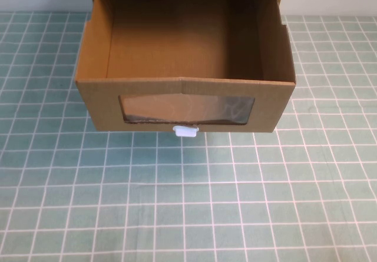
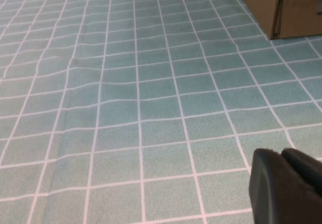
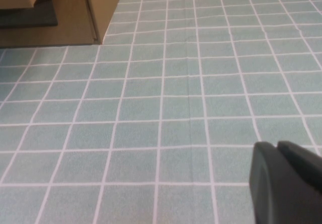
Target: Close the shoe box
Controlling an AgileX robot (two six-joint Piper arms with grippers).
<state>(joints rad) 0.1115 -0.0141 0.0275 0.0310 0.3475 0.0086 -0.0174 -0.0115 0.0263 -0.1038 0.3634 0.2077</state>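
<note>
The shoe box [image 1: 185,62] sits at the top centre of the high view, its drawer pulled well out toward me and its bare brown inside open to the camera. The clear window [image 1: 187,109] runs across the drawer's front wall, and the small white pull tab [image 1: 187,131] hangs just below it, near the middle of the frame.

Neither of my arms appears in the high view; the green checked cloth [image 1: 188,203] fills the lower half of that frame.

My left gripper [image 2: 287,183] shows only in the lower right corner of the left wrist view, low over the cloth. Two dark fingers [image 2: 266,183] lie side by side there, pressed together with only a thin seam between them, holding nothing. A corner of the box's cardboard is at the upper right of that view, well apart from my fingers.

My right gripper [image 3: 287,181] sits in the lower right corner of the right wrist view, also low over the cloth. Its dark fingers [image 3: 266,178] lie tight together, pinching nothing. The box's corner is at the upper left of that view, well away.
</note>
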